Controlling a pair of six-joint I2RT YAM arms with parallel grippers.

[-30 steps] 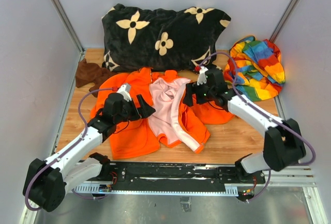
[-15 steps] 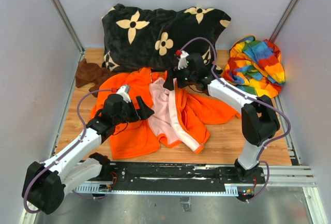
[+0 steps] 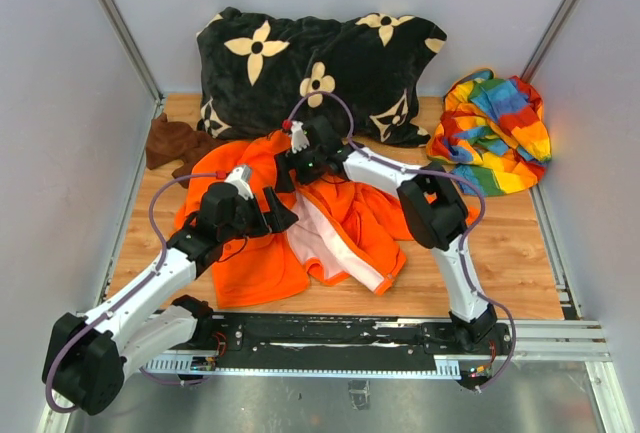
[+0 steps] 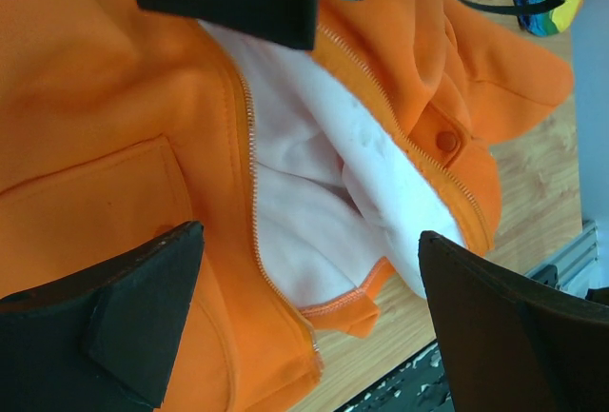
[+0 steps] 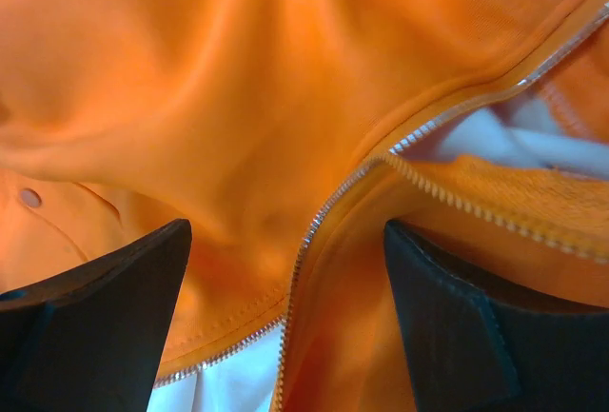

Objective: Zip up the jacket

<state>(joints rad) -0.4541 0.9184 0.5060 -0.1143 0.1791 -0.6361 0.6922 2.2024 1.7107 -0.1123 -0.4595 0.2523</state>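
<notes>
While the orange jacket [image 3: 250,263] is spread open across the middle and left of the wooden surface [image 3: 470,273], its pale pink lining [image 3: 312,238] is left exposed between the two front panels. The left gripper [image 3: 278,207] is held over the jacket's left front panel, close to the open edge. Its jaws are spread wide and nothing is gripped between them. In the left wrist view, a line of zipper teeth [image 4: 252,165] is seen running between the orange panel with its patch pocket [image 4: 95,203] and the lining, and a round snap [image 4: 445,139] is seen on the opposite panel.

The right arm is stretched across to the left, and the right gripper [image 3: 288,171] is placed at the upper part of the jacket, near the collar. Its jaws are likewise parted wide, with orange fleece and a zipper line [image 5: 333,207] lying beneath them. Whether the cloth is touched cannot be told.

A black pillow with cream flowers [image 3: 300,53] is set behind the jacket, a rainbow-striped cloth [image 3: 495,133] at the right rear, and a small brown cloth [image 3: 170,141] at the left rear.
</notes>
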